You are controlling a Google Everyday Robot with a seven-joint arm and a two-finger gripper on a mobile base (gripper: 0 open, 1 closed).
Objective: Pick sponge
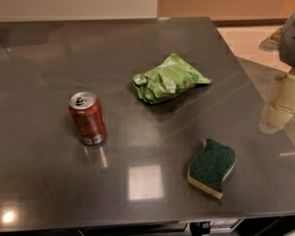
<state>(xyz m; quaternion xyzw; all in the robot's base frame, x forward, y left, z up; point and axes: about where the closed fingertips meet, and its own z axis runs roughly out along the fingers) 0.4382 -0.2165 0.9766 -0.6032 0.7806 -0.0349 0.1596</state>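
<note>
The sponge [212,167] lies flat on the dark grey table [137,132] at the front right. It has a dark green scouring top over pale yellow foam and wavy edges. My gripper [279,108] hangs at the right edge of the view, above the table's right edge. It is cream-coloured below a grey arm part [294,33]. It is to the right of the sponge and farther back, well apart from it, and it holds nothing that I can see.
A red soda can [88,118] stands upright at the left middle. A light green wrinkly snack bag [168,78] lies in the middle toward the back. The table's front edge runs just below the sponge. The floor shows past the right edge.
</note>
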